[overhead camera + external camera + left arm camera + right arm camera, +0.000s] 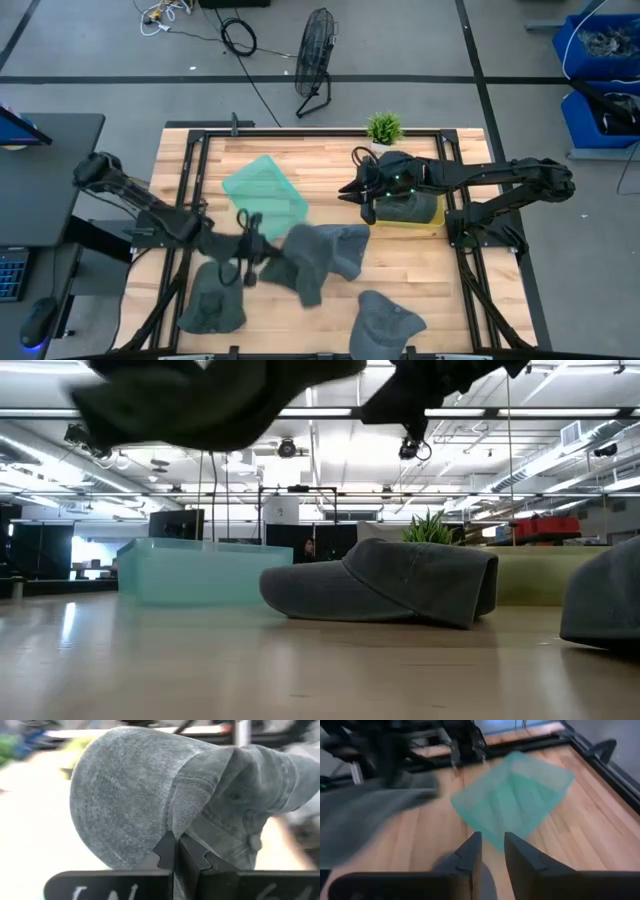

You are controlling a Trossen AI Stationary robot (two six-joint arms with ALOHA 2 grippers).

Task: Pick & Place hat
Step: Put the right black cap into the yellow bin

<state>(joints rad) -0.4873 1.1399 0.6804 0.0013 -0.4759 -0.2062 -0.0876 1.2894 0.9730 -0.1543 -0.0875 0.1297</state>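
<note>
The left gripper [262, 250] is clamped tight on a grey denim cap [303, 262], holding it above the middle of the wooden table [330, 170], right of the translucent green plastic bin [264, 189]. The right gripper [350, 188] hovers right of the bin, fingers slightly parted and empty.

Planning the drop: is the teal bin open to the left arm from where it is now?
Probably yes. The left gripper, shut on a hat, hangs just beside the teal bin; nothing lies between them, and the right gripper waits on the bin's far side.
</note>
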